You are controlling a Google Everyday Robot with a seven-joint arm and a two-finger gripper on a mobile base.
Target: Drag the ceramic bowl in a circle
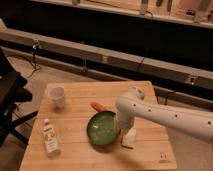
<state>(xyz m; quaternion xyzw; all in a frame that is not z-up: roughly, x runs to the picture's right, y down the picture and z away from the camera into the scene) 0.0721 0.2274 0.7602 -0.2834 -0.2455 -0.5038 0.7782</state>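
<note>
The ceramic bowl (102, 128) is round, green and glossy with a dark rim. It sits on the wooden table (75, 155), right of centre. My white arm comes in from the right and bends down to the bowl's right rim. My gripper (120, 131) is at that rim, mostly hidden behind the arm's wrist.
A small white cup (57, 97) stands at the table's back left. A clear bottle (50, 138) lies at the front left. An orange object (98, 106) lies just behind the bowl. A white block (129, 139) sits right of the bowl. A black chair (10, 100) stands to the left.
</note>
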